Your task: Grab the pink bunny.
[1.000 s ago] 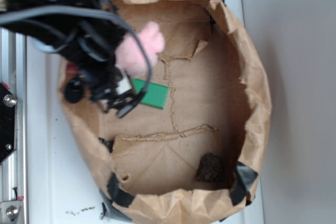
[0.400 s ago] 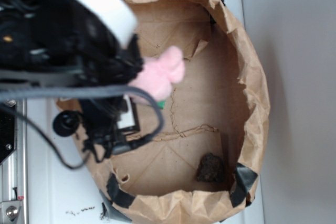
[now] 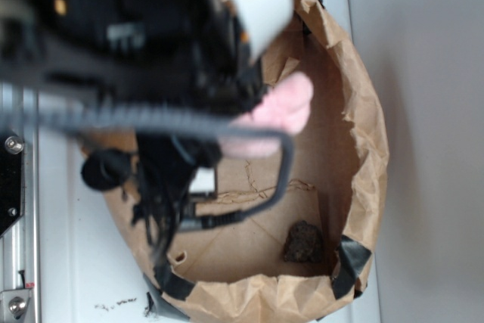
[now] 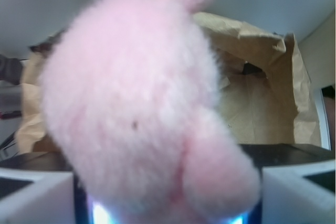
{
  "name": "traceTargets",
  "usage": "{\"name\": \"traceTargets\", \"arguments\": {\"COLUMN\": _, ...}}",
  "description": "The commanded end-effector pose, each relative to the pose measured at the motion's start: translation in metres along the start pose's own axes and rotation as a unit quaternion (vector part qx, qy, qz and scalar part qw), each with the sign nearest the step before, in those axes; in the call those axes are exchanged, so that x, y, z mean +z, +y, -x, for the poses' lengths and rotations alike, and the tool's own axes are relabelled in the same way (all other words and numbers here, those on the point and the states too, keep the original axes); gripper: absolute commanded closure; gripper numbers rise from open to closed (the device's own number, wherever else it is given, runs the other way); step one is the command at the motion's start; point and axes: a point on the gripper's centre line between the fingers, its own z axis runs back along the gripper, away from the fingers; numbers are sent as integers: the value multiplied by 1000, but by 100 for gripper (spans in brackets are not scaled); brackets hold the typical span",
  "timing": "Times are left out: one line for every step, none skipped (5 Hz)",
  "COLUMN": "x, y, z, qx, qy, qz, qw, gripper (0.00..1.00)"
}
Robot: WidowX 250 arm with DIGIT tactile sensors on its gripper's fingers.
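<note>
The pink bunny (image 3: 278, 111) is a soft pink plush held in my gripper (image 3: 238, 122), lifted above the brown paper bag (image 3: 363, 111). Only part of the bunny sticks out past the black arm in the exterior view. In the wrist view the bunny (image 4: 142, 108) fills most of the frame between the two white fingers (image 4: 34, 198), which are shut on it. The green block is hidden under the arm.
The open paper bag lies on a white surface (image 3: 68, 262), its far rim also in the wrist view (image 4: 262, 51). A dark brown lump (image 3: 304, 242) sits on the bag floor near the front right. Black tape (image 3: 349, 262) patches the bag's rim.
The arm has risen toward the camera and shifted right, carrying the bunny right with it. The green block, visible a second ago, is now covered by the arm.
</note>
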Motion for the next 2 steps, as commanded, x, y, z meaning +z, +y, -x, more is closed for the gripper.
{"name": "traceTargets", "arguments": {"x": 20, "y": 24, "z": -9, "qx": 16, "qy": -29, "qz": 10, "qw": 999, "gripper": 100}}
{"name": "traceTargets", "arguments": {"x": 16, "y": 23, "z": -8, "qx": 42, "qy": -53, "qz": -14, "qw": 998, "gripper": 100}}
